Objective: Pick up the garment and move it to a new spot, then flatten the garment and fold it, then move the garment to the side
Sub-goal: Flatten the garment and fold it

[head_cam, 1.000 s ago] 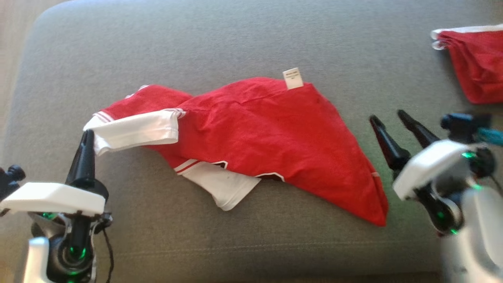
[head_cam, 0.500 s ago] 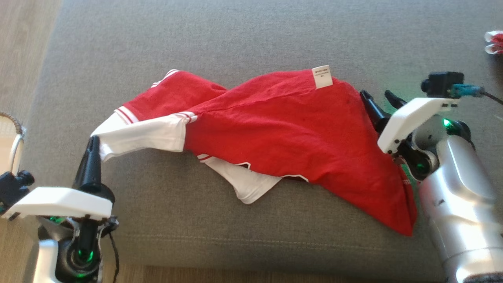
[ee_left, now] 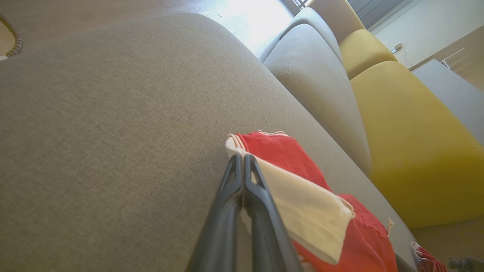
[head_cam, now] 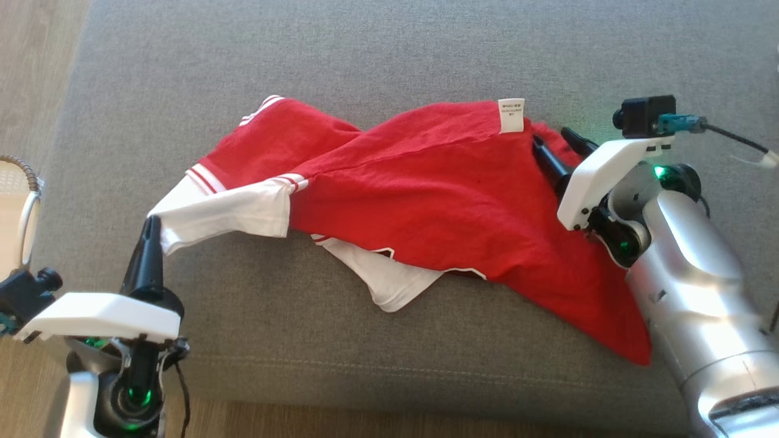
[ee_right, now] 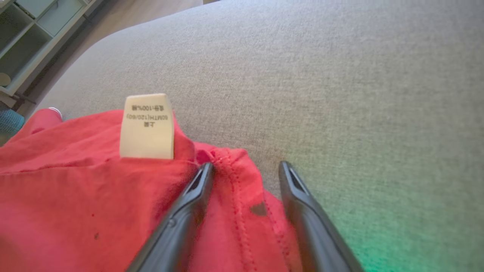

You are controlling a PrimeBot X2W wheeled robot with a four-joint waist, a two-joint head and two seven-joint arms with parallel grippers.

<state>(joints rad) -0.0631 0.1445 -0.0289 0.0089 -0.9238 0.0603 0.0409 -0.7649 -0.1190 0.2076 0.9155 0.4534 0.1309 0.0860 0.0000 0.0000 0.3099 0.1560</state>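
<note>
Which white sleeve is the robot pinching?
The white sleeve by the left gripper, whose shut tips pinch its corner. The other white sleeve pokes out from under the red cloth, untouched.

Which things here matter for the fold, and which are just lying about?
In the job: red garment; left gripper, shut on its white sleeve; right gripper, open astride its hem; grey cushion under it.
Lying about: yellow cushions; second red cloth; shelf unit.

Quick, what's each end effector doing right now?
Left end effector: closed on the white sleeve of the garment.
Right end effector: open, straddling the red hem.
</note>
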